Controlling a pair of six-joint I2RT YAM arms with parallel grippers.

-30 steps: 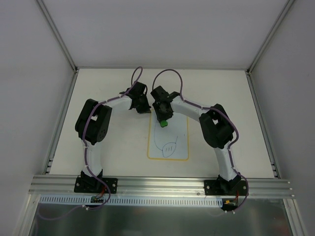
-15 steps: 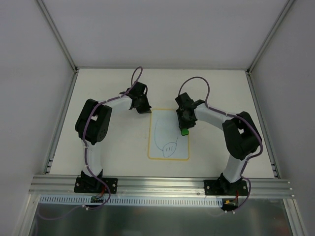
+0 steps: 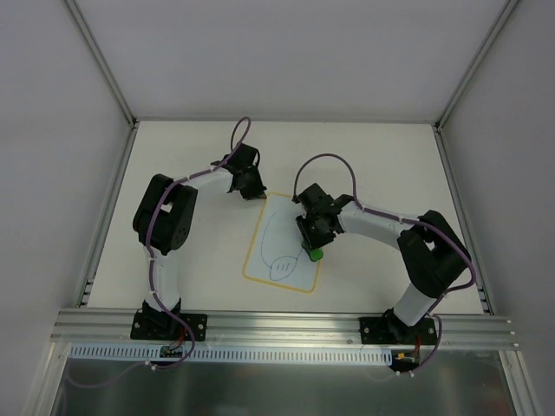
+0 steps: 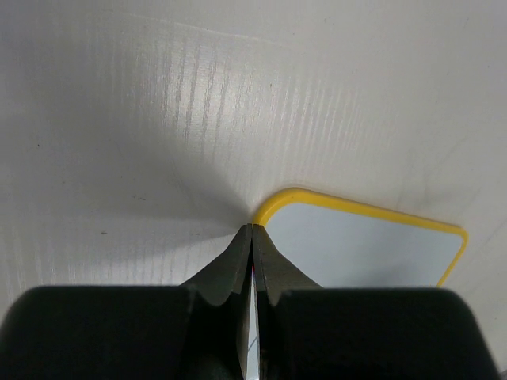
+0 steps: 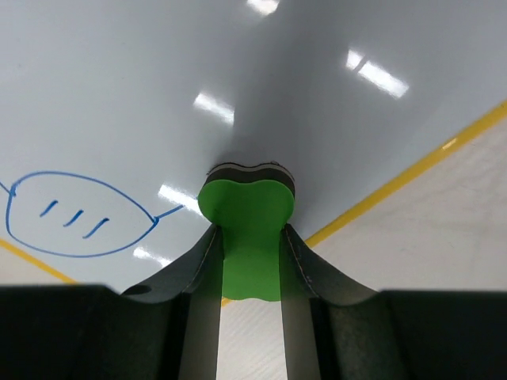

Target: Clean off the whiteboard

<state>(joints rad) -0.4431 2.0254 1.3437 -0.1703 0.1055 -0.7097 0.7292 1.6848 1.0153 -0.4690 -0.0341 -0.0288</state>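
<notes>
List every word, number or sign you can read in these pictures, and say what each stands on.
None: no view shows any readable word, number or brand mark.
The whiteboard bears only a blue pen drawing, an oval with three short strokes inside, not letters.
The green eraser shows no label.

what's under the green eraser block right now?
The small green eraser block, held in the right fingers, rests its dark pad on the yellow-bordered white whiteboard. The contact patch is covered; a blue oval sketch lies beside it.
</notes>
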